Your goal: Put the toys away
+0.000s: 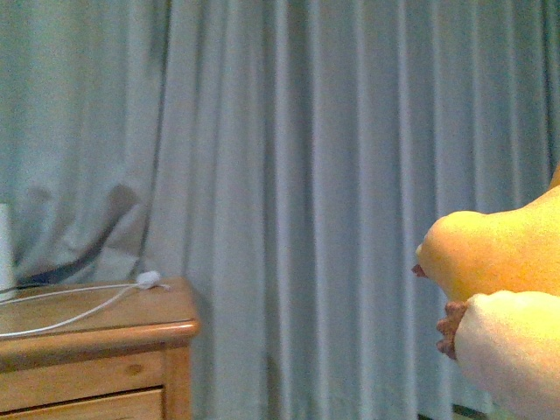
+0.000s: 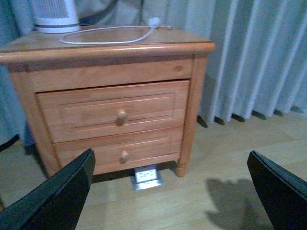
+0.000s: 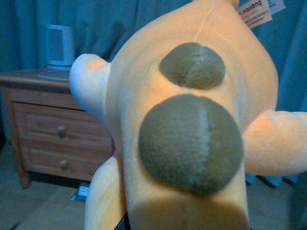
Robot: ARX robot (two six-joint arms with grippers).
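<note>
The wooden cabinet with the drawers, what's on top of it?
On the cabinet lie a looped white cable and, at a back corner, a white appliance. The picture's edge cuts off the appliance's upper part, and anything behind it is hidden.

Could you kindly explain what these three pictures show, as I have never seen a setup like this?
This is a robot with two arms, each ending in a gripper. The front view comes from a camera on its body; the other two from cameras on its wrists. The left gripper is open and empty, facing a wooden nightstand that bears a white cable and a white appliance. The orange plush toy hangs right before the right wrist camera, probably held, though that gripper is hidden.
</note>
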